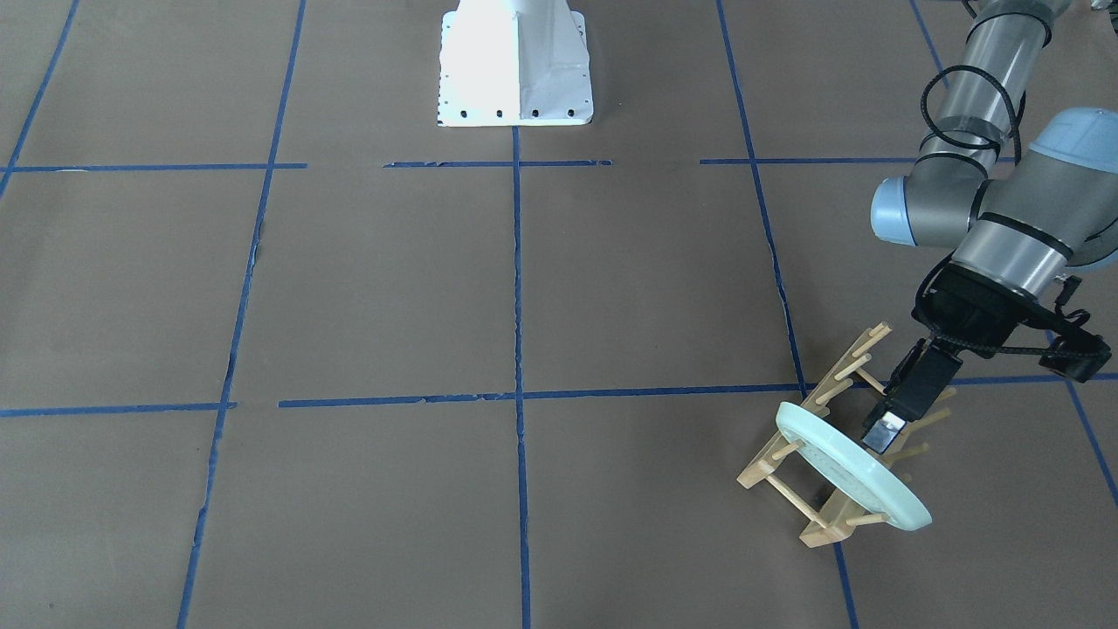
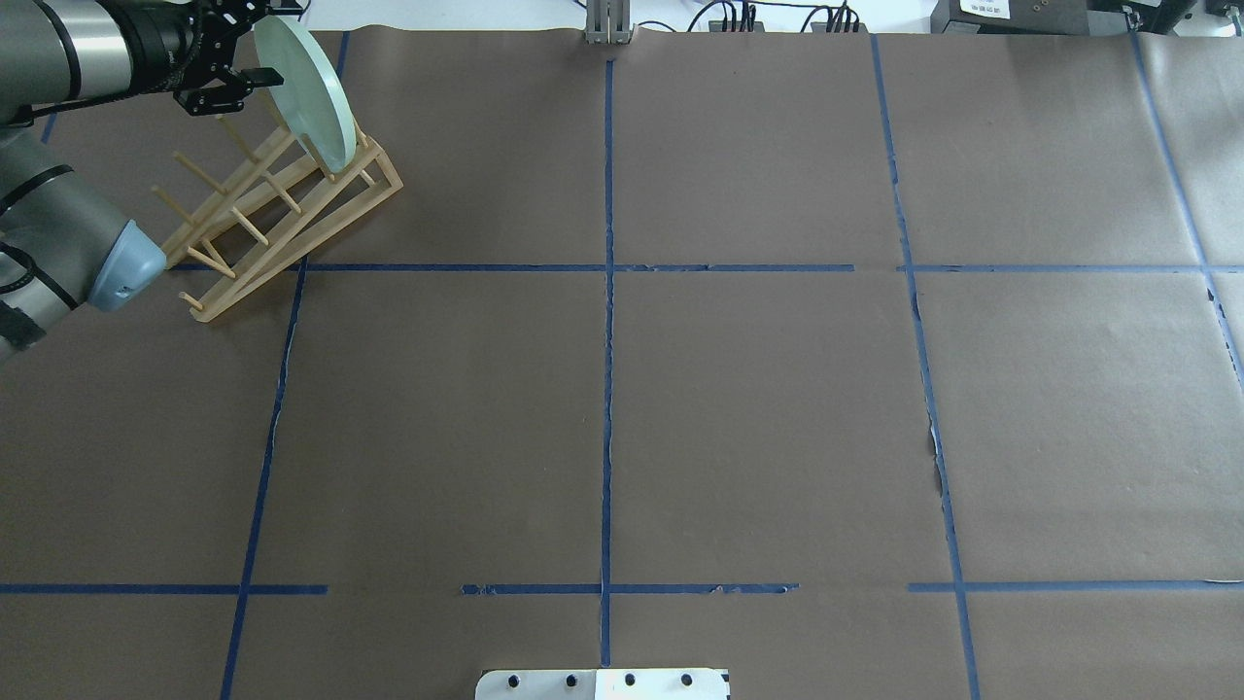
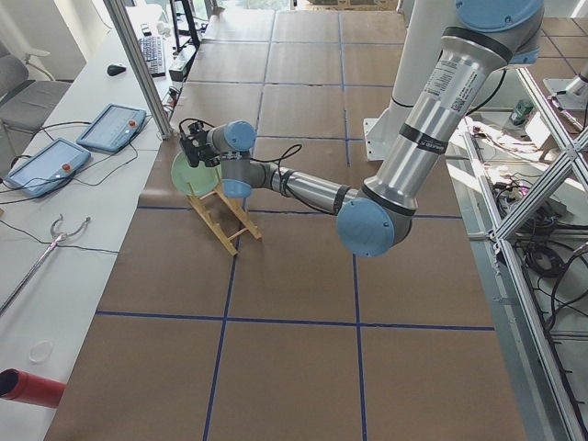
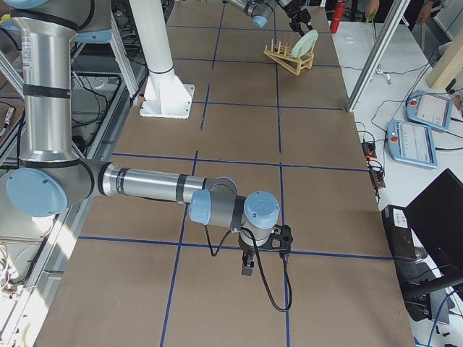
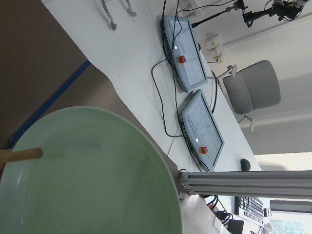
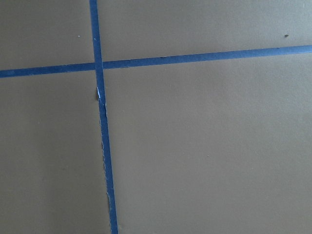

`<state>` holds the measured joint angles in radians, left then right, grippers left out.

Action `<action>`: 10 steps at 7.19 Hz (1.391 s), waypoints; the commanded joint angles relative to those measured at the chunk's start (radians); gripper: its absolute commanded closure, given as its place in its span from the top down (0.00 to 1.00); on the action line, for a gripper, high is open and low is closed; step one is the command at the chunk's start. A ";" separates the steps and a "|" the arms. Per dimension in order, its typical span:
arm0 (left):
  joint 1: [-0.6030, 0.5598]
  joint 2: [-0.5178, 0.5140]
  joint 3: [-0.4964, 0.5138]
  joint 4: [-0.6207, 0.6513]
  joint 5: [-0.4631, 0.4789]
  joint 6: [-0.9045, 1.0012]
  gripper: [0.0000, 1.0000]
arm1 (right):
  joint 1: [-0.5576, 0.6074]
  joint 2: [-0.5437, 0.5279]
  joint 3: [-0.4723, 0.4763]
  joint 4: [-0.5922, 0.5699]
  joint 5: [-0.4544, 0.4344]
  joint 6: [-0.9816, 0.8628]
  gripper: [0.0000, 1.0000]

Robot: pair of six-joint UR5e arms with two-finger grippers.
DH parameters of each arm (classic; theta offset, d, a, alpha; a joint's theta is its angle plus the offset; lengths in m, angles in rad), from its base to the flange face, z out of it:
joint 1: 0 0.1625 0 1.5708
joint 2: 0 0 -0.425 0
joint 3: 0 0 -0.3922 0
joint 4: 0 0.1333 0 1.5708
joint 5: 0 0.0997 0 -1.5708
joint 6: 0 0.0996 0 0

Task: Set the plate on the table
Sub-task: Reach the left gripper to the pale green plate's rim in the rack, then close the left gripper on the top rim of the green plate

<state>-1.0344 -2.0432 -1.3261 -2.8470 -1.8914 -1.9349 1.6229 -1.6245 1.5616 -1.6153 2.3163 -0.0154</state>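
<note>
Overhead exterior — plate (image 2: 309,92) leaning in wooden rack (image 2: 384,178) (far-left corner).

No writing in any view is sharp enough to read.

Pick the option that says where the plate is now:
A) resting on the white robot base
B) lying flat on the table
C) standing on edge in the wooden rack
C: the plate stands on edge between the pegs of the wooden rack, not flat on the table.
</note>
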 commanded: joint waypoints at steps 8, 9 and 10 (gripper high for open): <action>0.011 -0.024 0.022 0.001 0.002 0.011 0.33 | 0.000 0.000 0.000 0.000 0.000 0.000 1.00; 0.011 -0.025 0.024 0.001 0.002 0.011 0.18 | 0.000 0.000 0.000 0.000 0.000 0.000 1.00; 0.010 -0.025 0.022 0.000 0.000 0.016 0.02 | 0.000 0.000 0.000 0.000 0.000 0.000 1.00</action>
<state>-1.0236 -2.0665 -1.3046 -2.8459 -1.8901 -1.9226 1.6229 -1.6245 1.5616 -1.6153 2.3163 -0.0154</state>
